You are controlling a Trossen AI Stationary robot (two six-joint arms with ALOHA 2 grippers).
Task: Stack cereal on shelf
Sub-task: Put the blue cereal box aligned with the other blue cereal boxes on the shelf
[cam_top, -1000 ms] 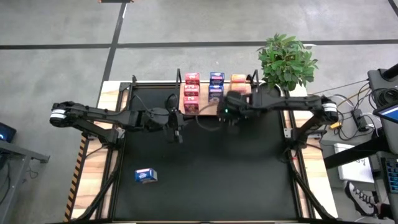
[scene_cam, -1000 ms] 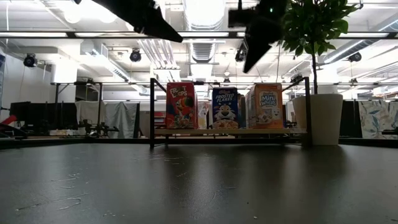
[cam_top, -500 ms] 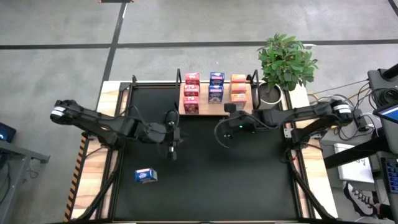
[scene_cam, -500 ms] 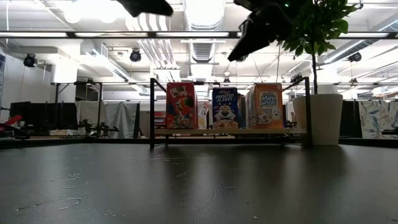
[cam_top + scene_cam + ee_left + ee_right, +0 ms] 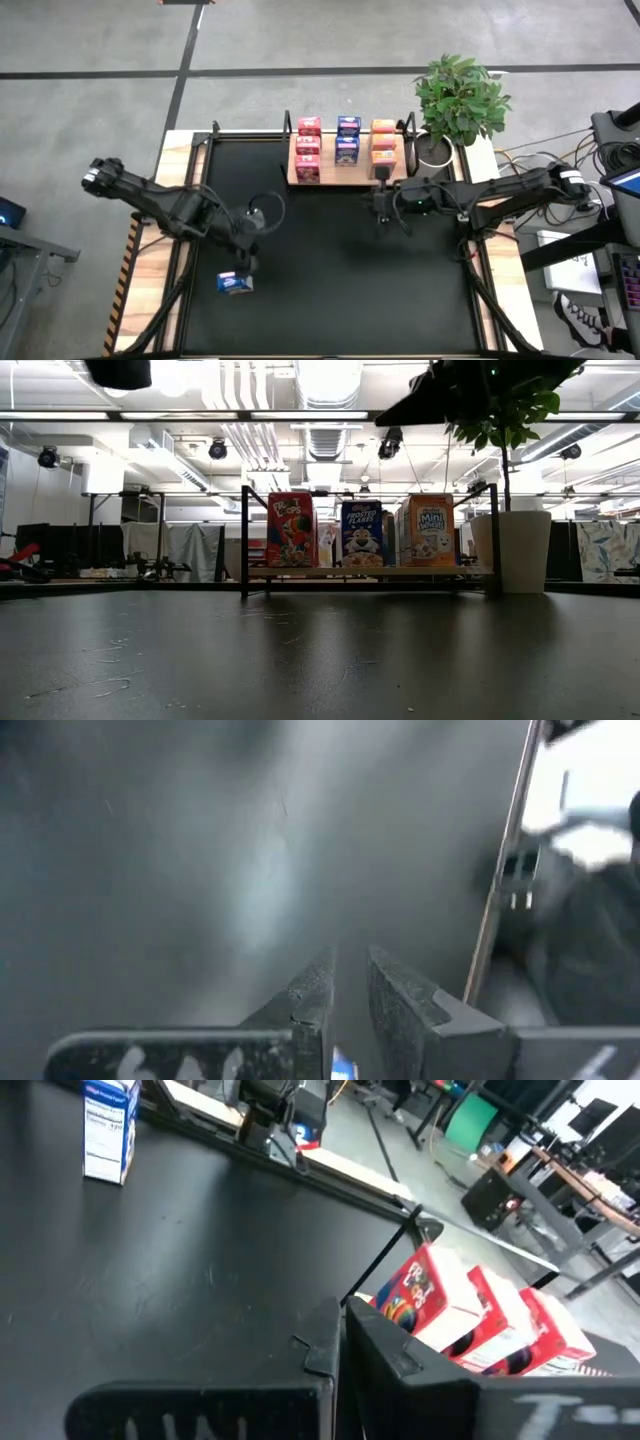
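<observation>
Colours on the table: cereal rows, shelf, lone box.

Table (image 5: pixel 330 290) matte black, pale wood edges. Shelf (image 5: pixel 330 178) light wood, thin black frame. Red cereal boxes (image 5: pixel 308 148), blue cereal boxes (image 5: pixel 347 140), orange cereal boxes (image 5: pixel 383 142), each with printed fronts. Lone blue-and-white box (image 5: pixel 234 283) apart on the black top. Potted plant (image 5: pixel 460 95) green-leaved, white pot. Both arms dark; left claw (image 5: pixel 345 1010) dark grey.

Bright overhead lighting, blurred left-wrist view
</observation>
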